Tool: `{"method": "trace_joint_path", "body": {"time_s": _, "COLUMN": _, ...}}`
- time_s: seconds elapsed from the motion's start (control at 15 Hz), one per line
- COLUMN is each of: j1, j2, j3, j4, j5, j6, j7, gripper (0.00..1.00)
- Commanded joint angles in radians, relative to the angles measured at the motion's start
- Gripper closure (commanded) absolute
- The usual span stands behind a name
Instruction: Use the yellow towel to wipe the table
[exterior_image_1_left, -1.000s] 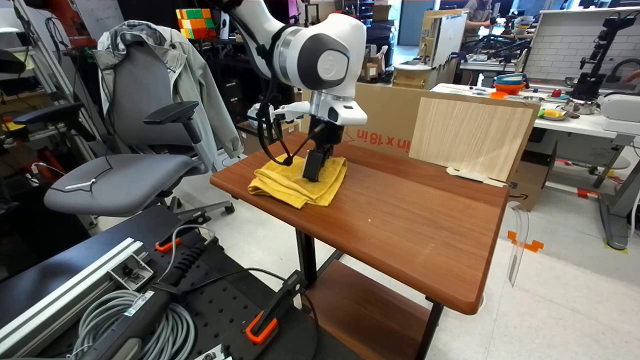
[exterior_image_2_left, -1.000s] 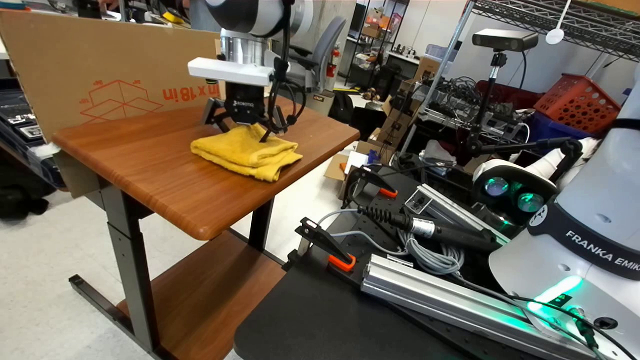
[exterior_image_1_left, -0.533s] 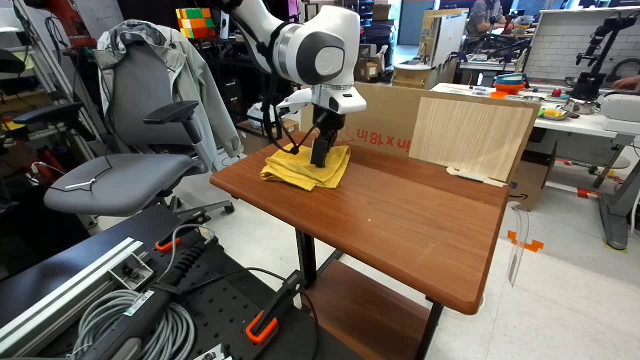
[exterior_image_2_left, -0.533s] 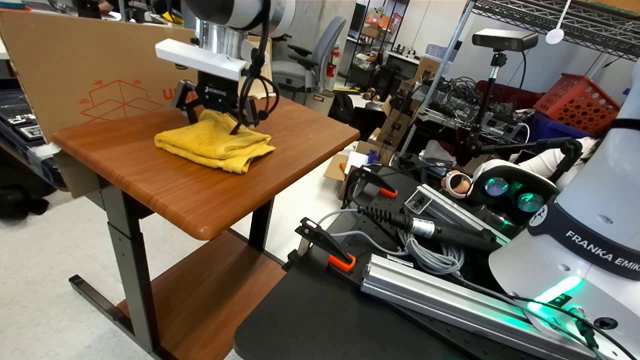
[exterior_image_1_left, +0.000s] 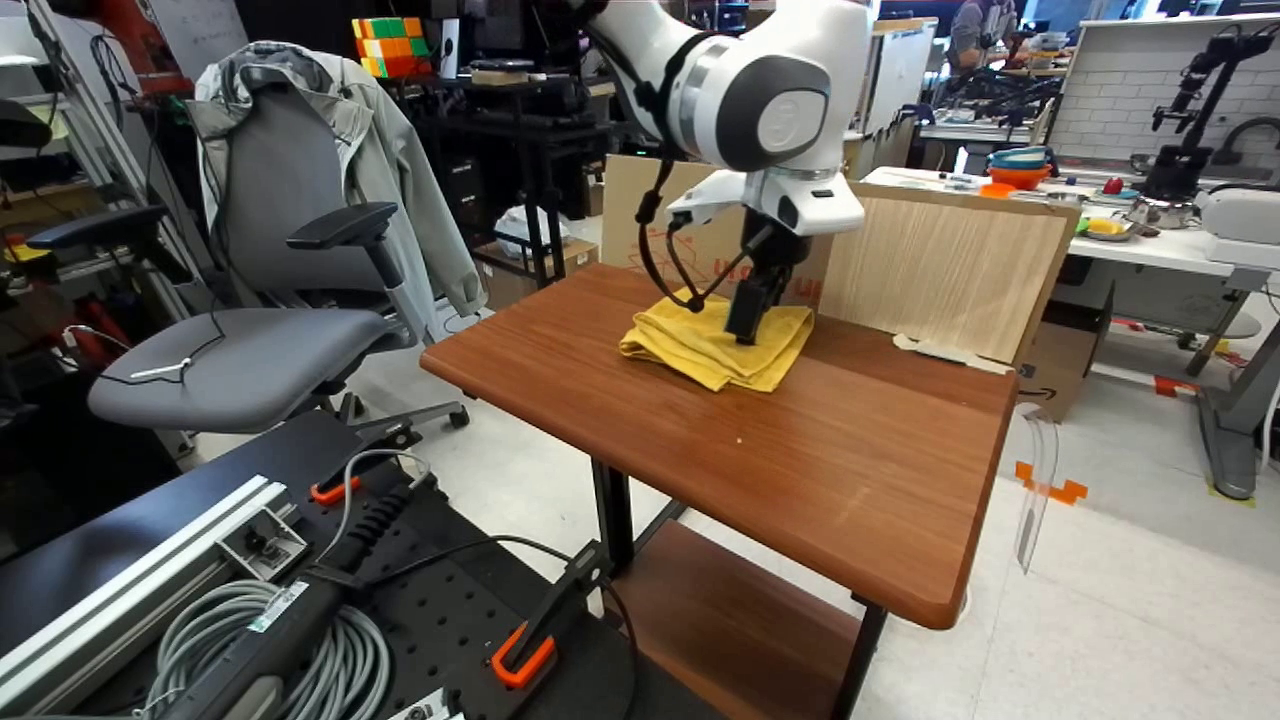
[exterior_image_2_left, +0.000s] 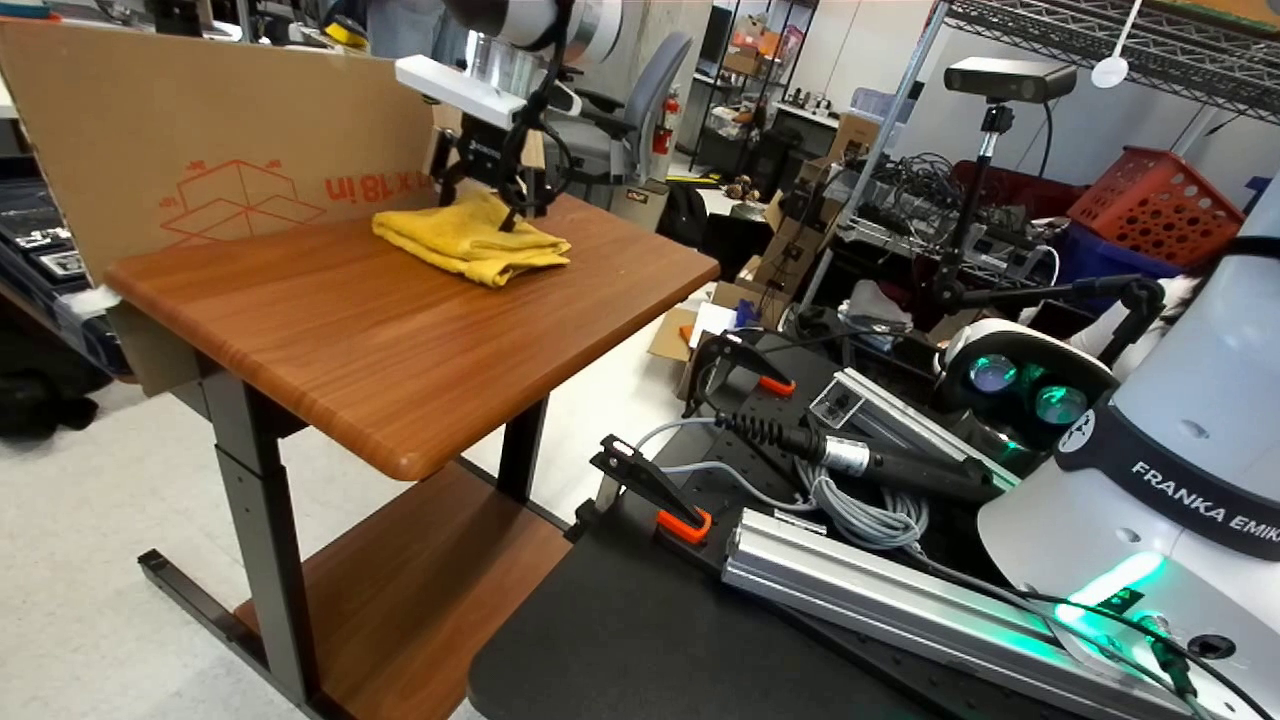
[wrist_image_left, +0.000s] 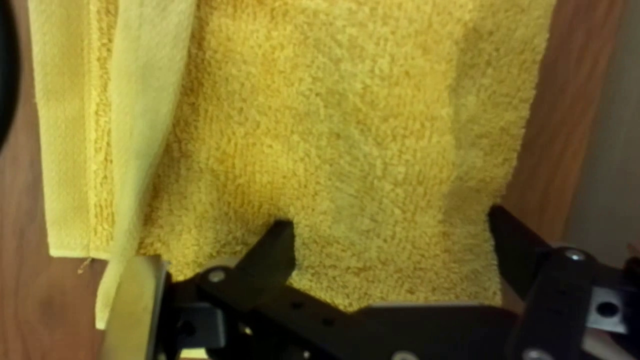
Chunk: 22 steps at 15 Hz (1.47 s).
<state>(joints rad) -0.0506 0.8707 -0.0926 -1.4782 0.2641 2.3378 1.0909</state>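
Since wiping needs contact, we figure our wide-spread pincer just presses the towel, no pinch visible.

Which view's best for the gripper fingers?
Wrist view: both fingers show close up, apart, towel between them. In an exterior view, one finger mostly hides the other; in an exterior view, both show smaller, a cable partly in front.
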Motion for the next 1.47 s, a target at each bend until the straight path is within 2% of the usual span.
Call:
{"method": "trace_joint_path", "body": {"time_s": 0.0, "j1": -0.103, "j2": 0.065, "j3": -0.031, "j4": 0.077, "j5": 0.043, "j6": -0.056, "j7": 0.002, "gripper": 0.00}}
{"method": "trace_joint_path", "body": {"time_s": 0.27, "j1": -0.193, "j2": 0.075, "j3": -0.064, "j4": 0.099, "j5": 0.061, "j6": -0.104, "j7": 0.014, "gripper": 0.00}}
{"method": "trace_joint_path", "body": {"time_s": 0.33, "j1": -0.199, "j2": 0.060, "j3": -0.075, "j4": 0.074, "j5": 0.050, "j6": -0.112, "j7": 0.012, "gripper": 0.00}}
{"method": "trace_joint_path", "body": {"time_s": 0.4, "j1": -0.197, "j2": 0.033, "j3": -0.086, "j4": 0.032, "j5": 0.027, "j6": -0.166, "j7": 0.009, "gripper": 0.00}}
{"method": "trace_joint_path", "body": {"time_s": 0.6, "j1": -0.178, "j2": -0.043, "j3": -0.096, "j4": -0.088, "j5": -0.003, "j6": -0.211, "j7": -0.043, "gripper": 0.00}}
{"method": "trace_joint_path", "body": {"time_s": 0.93, "j1": -0.135, "j2": -0.160, "j3": -0.073, "j4": -0.323, "j5": 0.000, "j6": -0.176, "j7": -0.172, "gripper": 0.00}}
{"method": "trace_joint_path", "body": {"time_s": 1.07, "j1": -0.097, "j2": -0.192, "j3": -0.069, "j4": -0.423, "j5": -0.011, "j6": -0.158, "j7": -0.214, "gripper": 0.00}}
{"method": "trace_joint_path", "body": {"time_s": 1.4, "j1": 0.014, "j2": -0.253, "j3": -0.013, "j4": -0.520, "j5": -0.027, "j6": -0.133, "j7": -0.280, "gripper": 0.00}}
